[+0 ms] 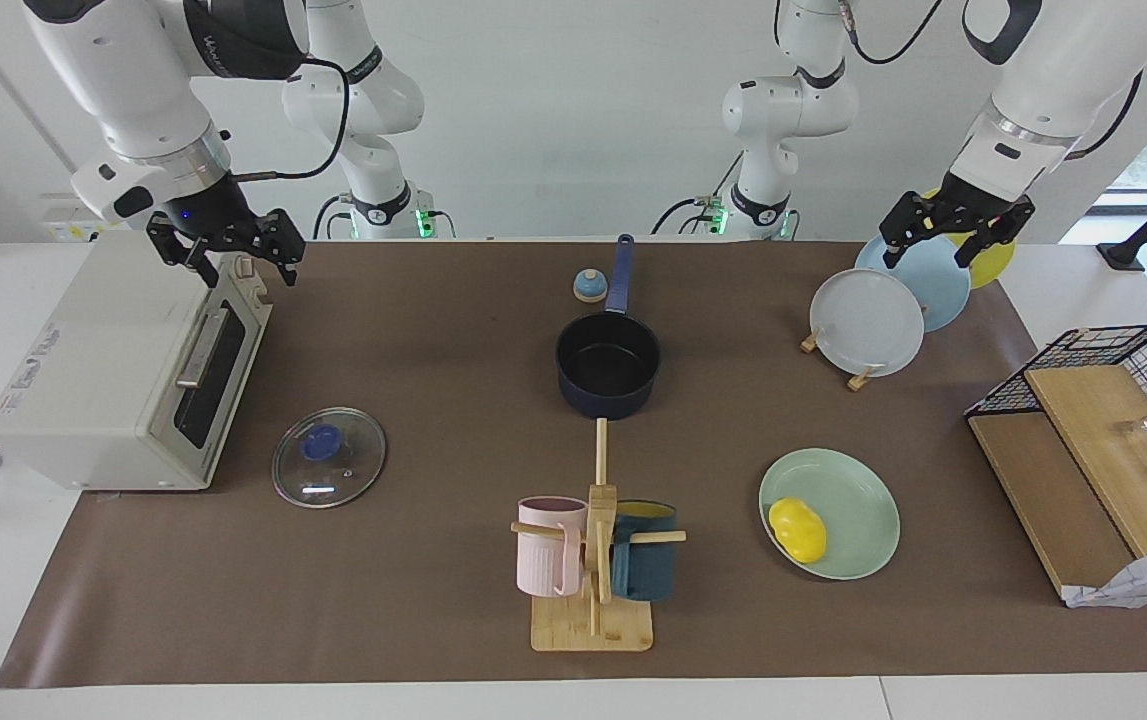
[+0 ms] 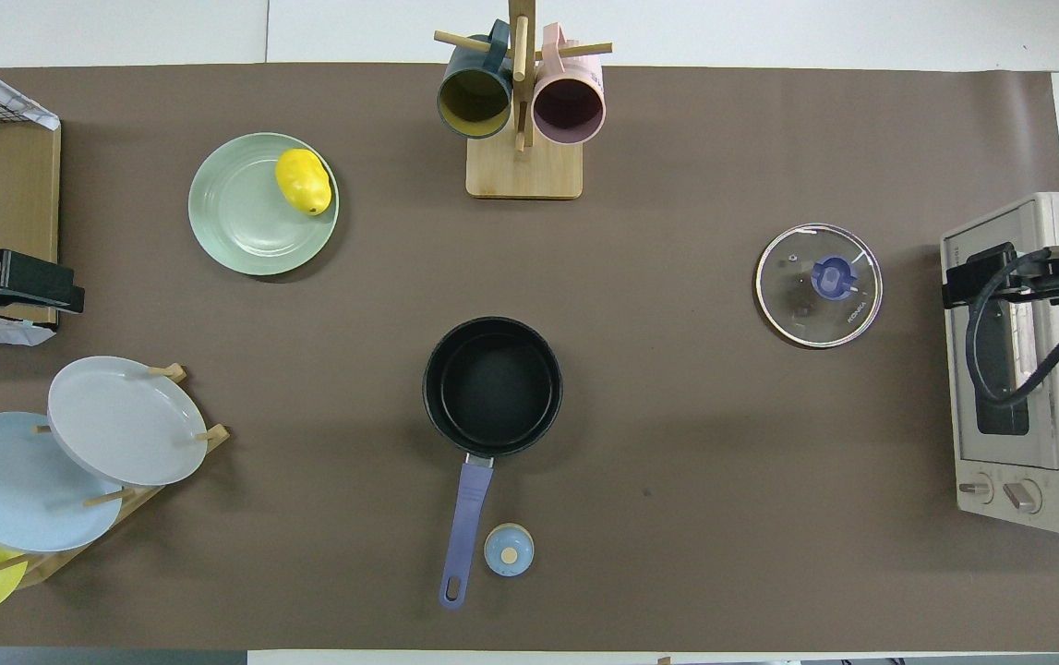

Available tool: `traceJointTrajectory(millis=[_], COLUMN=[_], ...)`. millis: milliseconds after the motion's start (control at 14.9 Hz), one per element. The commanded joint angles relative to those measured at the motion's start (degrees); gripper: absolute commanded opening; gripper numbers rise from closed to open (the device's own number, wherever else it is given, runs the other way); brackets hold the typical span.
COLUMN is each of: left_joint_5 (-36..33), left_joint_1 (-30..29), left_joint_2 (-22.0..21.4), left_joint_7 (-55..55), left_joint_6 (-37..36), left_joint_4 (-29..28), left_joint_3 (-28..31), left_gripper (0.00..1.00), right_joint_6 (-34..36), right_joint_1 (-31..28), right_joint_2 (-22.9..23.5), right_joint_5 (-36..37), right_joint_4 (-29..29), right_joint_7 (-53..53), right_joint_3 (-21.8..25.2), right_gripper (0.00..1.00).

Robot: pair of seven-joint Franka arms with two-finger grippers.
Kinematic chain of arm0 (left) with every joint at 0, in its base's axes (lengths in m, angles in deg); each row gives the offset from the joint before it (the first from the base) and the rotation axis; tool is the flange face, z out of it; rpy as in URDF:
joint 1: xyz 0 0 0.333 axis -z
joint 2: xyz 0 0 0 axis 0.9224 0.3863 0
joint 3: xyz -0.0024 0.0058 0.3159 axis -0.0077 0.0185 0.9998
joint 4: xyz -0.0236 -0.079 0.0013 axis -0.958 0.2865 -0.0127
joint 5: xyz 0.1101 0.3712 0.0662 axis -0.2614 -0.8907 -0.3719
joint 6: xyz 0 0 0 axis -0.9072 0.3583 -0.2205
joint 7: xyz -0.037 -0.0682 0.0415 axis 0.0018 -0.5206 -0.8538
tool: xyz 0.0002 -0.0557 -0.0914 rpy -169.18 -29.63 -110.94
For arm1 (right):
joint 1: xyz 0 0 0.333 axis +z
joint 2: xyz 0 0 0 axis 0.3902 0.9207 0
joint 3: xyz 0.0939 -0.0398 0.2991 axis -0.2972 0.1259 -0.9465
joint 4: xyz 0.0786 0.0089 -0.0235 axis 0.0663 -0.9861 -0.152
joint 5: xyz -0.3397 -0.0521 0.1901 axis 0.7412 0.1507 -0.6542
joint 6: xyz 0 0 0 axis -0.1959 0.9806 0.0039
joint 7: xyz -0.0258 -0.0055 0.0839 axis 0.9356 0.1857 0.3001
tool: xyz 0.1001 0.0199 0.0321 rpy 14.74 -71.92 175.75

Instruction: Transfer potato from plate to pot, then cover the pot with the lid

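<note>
The yellow potato (image 1: 798, 530) (image 2: 303, 181) lies on the mint-green plate (image 1: 858, 495) (image 2: 238, 217), farther from the robots than the pot and toward the left arm's end. The navy pot (image 1: 608, 365) (image 2: 492, 383) stands mid-table with nothing in it, its handle pointing at the robots. Knob up, the glass lid (image 1: 328, 457) (image 2: 818, 284) rests flat on the mat beside the toaster oven. My left gripper (image 1: 943, 245) (image 2: 30, 282) hangs open near the plate rack. Over the toaster oven, my right gripper (image 1: 228, 255) (image 2: 991, 277) is open too. Neither holds anything.
A toaster oven (image 1: 113, 370) sits at the right arm's end. A mug rack (image 1: 593, 560) with two mugs stands farther out than the pot. A plate rack (image 1: 868, 322) and a wire basket with boards (image 1: 1093, 440) fill the left arm's end. A small bell (image 1: 590, 286) sits by the pot handle.
</note>
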Motion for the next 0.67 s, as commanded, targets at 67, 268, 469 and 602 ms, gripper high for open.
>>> traceJointTrajectory(millis=[67,268,469,602], left_joint_5=[-0.15,-0.15,-0.07,0.11], left_joint_1=[-0.87,-0.96,-0.87,-0.52], left_joint_2=[0.28,0.19,0.36,0.80], left_joint_7=[0.54,0.54,0.01,-0.51], left_joint_6=[-0.89,-0.46,0.42,0.78], left_joint_4=[0.60,0.34,0.34,0.42], left_joint_3=[-0.69,-0.78,-0.78,-0.69], left_gripper=[1.00,1.00,1.00,1.00], right_joint_6=[0.14,0.14,0.14,0.14], right_joint_1=[-0.03,-0.03,-0.03,-0.03], right_joint_2=[-0.49,-0.49,-0.49,-0.49], right_joint_5=[-0.24,-0.24,-0.24,-0.24], right_joint_4=[-0.02,-0.02,-0.02,-0.02], right_joint_7=[0.79,0.88,0.88,0.88], right_joint_3=[-0.28,-0.46,-0.64,-0.64], right_gripper=[1.00,1.00,1.00,1.00])
